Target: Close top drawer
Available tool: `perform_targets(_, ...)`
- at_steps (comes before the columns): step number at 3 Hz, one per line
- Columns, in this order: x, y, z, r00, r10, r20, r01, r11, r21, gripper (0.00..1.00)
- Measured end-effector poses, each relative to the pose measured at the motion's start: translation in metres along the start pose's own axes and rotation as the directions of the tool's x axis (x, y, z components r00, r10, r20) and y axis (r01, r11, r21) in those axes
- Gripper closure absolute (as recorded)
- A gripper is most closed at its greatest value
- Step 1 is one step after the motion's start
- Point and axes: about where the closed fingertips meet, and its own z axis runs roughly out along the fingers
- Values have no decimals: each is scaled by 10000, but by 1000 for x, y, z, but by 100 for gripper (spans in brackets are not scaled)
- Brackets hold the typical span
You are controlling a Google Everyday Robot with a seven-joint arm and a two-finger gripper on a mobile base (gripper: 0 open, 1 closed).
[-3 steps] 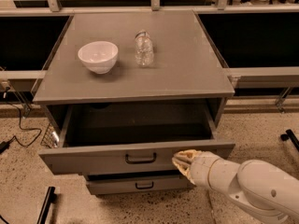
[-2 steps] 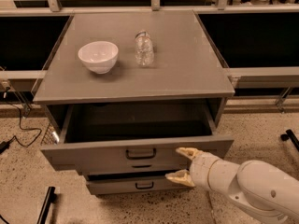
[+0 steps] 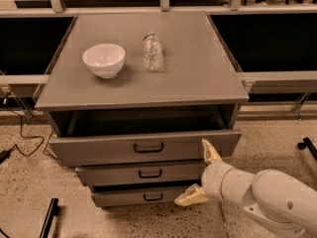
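Observation:
The top drawer (image 3: pixel 114 147) is the widest grey drawer of the cabinet, with a black bar handle (image 3: pixel 148 147) at its middle. It stands out partway from the cabinet, with a wide dark gap above its front panel. My gripper (image 3: pixel 200 174) is open, on the white arm at the lower right. Its upper finger (image 3: pixel 210 151) touches the right part of the drawer's front panel. Its lower finger (image 3: pixel 189 196) hangs down in front of the lowest drawer.
A white bowl (image 3: pixel 104 59) and a clear plastic bottle (image 3: pixel 153 50) stand on the grey cabinet top (image 3: pixel 198 73). Two narrower grey drawers (image 3: pixel 143 172) sit slightly open below. A black cable (image 3: pixel 25 133) lies on the speckled floor at the left.
The top drawer has slid in part of the way. My gripper has stayed nearly in place and its fingers have spread apart from shut.

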Motion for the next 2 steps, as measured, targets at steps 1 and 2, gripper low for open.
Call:
perform_targets(1, -1, -1, 1, 10000, 6, 19, -6, 10000, 98, 17)
perform_targets(2, -1, -8, 5, 9999, 16, 104, -19, 9995, 305, 48)
